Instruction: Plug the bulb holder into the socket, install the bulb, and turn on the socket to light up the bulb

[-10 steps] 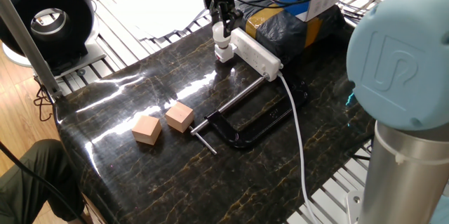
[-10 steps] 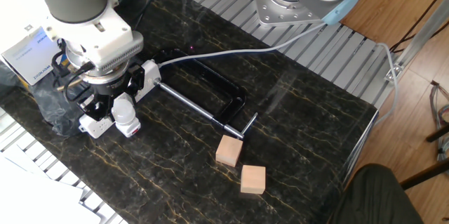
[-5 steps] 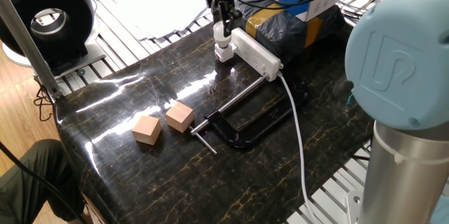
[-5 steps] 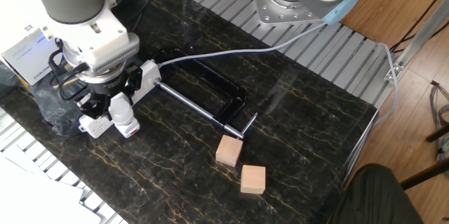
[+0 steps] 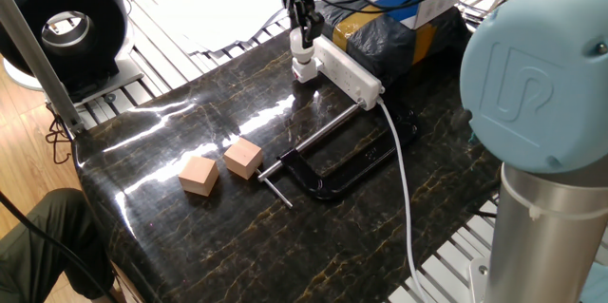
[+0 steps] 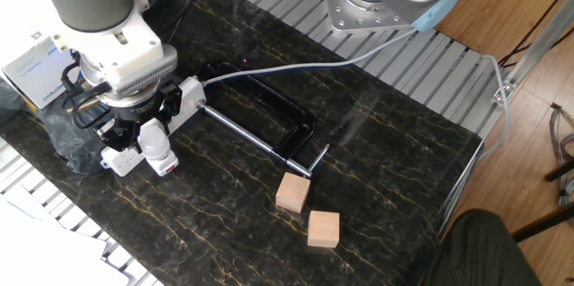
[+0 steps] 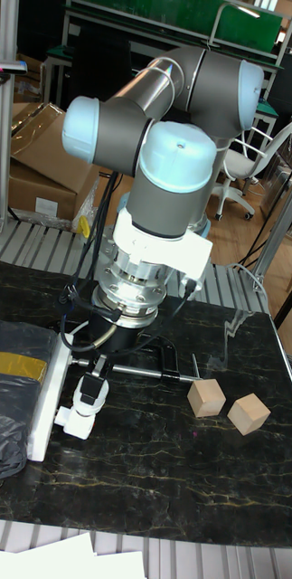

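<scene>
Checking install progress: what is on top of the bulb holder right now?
The bulb stands upright in the bulb holder, at the end of the socket. The gripper is shut on the bulb from above. The threaded opening is covered, so seating depth cannot be seen.

Arm reaching down, gripper (image 6: 151, 134) vertical (jaws closed)

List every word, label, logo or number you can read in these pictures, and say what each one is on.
"UR" logo, embossed: blue cap of the arm joint.
Printing on the white-and-blue box beside the arm: too small to read.
Red mark on the bulb holder: no readable text.
Nothing else legible.
</scene>
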